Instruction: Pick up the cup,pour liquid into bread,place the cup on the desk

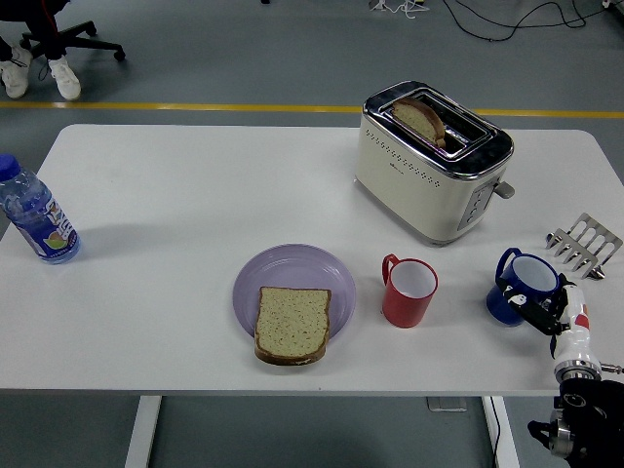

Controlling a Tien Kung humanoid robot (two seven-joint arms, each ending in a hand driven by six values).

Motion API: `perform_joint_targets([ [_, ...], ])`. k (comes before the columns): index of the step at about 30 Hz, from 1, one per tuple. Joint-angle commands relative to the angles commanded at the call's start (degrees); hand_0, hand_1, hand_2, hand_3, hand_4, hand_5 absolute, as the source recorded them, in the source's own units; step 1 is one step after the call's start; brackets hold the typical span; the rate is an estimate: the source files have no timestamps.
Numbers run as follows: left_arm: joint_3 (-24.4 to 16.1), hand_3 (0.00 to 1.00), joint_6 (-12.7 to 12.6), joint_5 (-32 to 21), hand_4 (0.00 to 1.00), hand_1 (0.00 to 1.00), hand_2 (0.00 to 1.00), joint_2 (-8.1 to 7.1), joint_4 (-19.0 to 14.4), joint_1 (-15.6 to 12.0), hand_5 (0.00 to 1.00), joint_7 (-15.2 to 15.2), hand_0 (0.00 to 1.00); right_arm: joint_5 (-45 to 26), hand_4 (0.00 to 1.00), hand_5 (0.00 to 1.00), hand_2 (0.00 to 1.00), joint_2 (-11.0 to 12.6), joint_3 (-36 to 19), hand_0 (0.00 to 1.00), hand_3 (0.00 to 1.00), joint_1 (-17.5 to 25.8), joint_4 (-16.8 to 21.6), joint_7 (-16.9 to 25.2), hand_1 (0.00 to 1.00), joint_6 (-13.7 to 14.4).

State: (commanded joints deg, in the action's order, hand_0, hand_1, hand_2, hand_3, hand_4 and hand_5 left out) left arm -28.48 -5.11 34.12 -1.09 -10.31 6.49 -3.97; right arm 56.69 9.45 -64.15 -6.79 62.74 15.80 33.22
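Observation:
A blue cup (531,277) with a white inside stands near the table's right front edge, its handle turned to the far left. My right hand (539,315) comes up from the lower right corner, its black fingers curled against the cup's near side, shut on it. Left of that cup a red cup (409,292) stands upright with its handle to the left. One slice of bread (292,324) lies on the front of a lilac plate (292,263), left of the red cup. My left arm is out of view.
A cream toaster (429,166) with a slice in its slot stands behind the cups. A metal toast rack (585,244) lies at the right edge, just behind the blue cup. A water bottle (37,216) stands at the far left. A person's shoes (39,73) show at top left.

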Motion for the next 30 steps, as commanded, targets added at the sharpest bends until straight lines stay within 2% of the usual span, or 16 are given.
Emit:
perform_joint_targets([
  [2, 0.01, 0.557, -0.01, -0.03, 0.376, 0.563, 0.615, -0.01, 0.00, -0.01, 0.992, 0.02, 0.625, 0.46, 0.869, 0.044, 0.516, 0.11, -0.28, 0.361, 0.516, 0.19, 0.45, 0.14, 0.375, 0.13],
  [3, 0.06, 0.557, -0.02, -0.12, 0.376, 0.562, 0.616, -0.02, 0.00, 0.00, 0.996, 0.05, 0.624, 1.33, 0.853, 0.002, 0.497, 0.36, -0.74, 0.300, 0.505, 0.49, 1.46, 0.27, 0.343, 0.25],
  [8, 0.06, 0.557, -0.01, -0.32, 0.376, 0.562, 0.616, -0.08, 0.00, 0.11, 0.996, 0.14, 0.624, 4.05, 0.853, 0.002, 0.497, 1.61, -1.87, 0.300, 0.505, 0.97, 4.79, -0.80, 0.343, -0.61],
  [9, 0.05, 0.558, -0.01, -0.33, 0.373, 0.562, 0.615, -0.08, 0.00, 0.12, 0.998, 0.14, 0.623, 4.49, 0.852, 0.002, 0.384, 1.73, -1.97, 0.267, 0.490, 1.01, 5.12, -0.94, 0.108, -0.69],
  [12, 0.00, 0.558, -0.01, -0.41, 0.373, 0.562, 0.615, -0.10, 0.00, 0.18, 0.998, 0.18, 0.623, 7.51, 0.852, 0.002, 0.384, 2.93, -2.88, 0.267, 0.490, 1.29, 8.25, -3.07, 0.108, -1.38],
  [21, -0.28, 0.557, 0.00, -0.41, 0.372, 0.563, 0.616, -0.20, 0.00, 0.37, 0.998, 0.21, 0.624, 16.04, 0.857, 0.002, 0.360, 7.22, -4.62, 0.263, 0.494, 0.63, 21.43, -18.22, 0.096, -8.25],
  [23, -0.28, 0.557, 0.01, -0.42, 0.372, 0.563, 0.616, -0.22, -0.01, 0.41, 0.998, 0.21, 0.624, 16.31, 0.857, 0.002, 0.360, 7.82, -4.66, 0.263, 0.494, 0.39, 24.19, -20.67, 0.096, -8.88],
  [27, -0.32, 0.557, 0.00, -0.37, 0.370, 0.563, 0.615, -0.26, 0.00, 0.54, 0.997, 0.20, 0.625, 15.04, 0.858, 0.002, 0.356, 8.46, -3.82, 0.263, 0.494, -0.52, 27.98, -22.03, 0.097, -8.49],
  [30, -0.15, 0.557, 0.01, -0.46, 0.370, 0.563, 0.615, -0.28, 0.00, 0.61, 0.997, 0.21, 0.625, 14.64, 0.858, 0.002, 0.356, 8.31, -3.06, 0.263, 0.494, -1.38, 28.99, -22.18, 0.097, -8.33],
])
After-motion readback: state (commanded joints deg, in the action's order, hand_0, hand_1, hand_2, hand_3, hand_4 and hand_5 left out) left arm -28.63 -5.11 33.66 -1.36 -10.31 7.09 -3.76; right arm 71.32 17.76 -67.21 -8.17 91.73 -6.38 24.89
